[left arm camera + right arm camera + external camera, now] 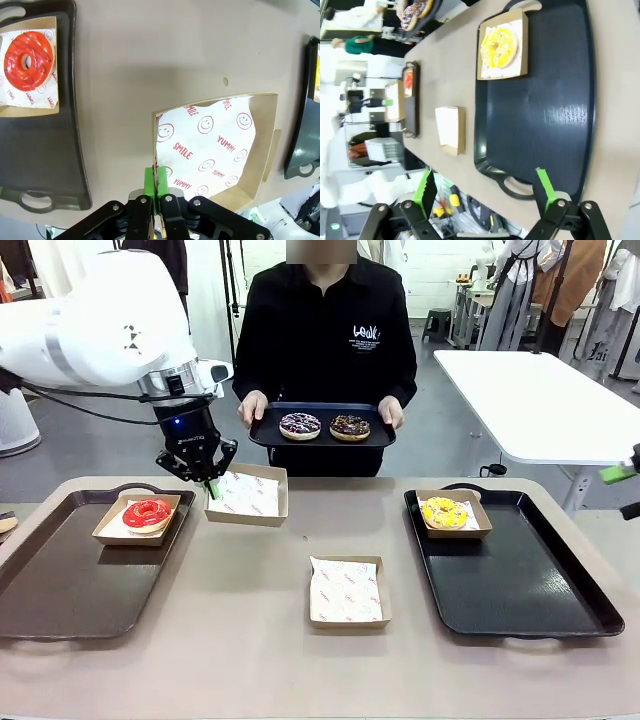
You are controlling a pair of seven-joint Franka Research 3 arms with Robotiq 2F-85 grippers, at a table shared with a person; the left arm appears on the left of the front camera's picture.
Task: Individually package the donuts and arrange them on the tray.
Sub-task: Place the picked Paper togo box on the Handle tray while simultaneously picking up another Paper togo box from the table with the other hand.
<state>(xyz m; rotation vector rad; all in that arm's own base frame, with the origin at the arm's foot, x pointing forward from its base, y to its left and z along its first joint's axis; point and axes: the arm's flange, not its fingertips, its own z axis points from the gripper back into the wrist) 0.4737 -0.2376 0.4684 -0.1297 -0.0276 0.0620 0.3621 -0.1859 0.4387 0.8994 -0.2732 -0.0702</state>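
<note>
The red donut (147,513) sits boxed on the brown tray (60,590) at the bench's (250,650) left edge. Just beside that tray, the left gripper (211,486) is clamped on the wall of a paper-lined box (250,495). Past the far edge, a person (330,330) holds a small tray (265,435) carrying the purple donut (300,425) and the chocolate donut (350,427). The yellow donut (444,511) lies boxed on the black tray (530,580) at the right edge. The right gripper (484,175) has its jaws apart.
</note>
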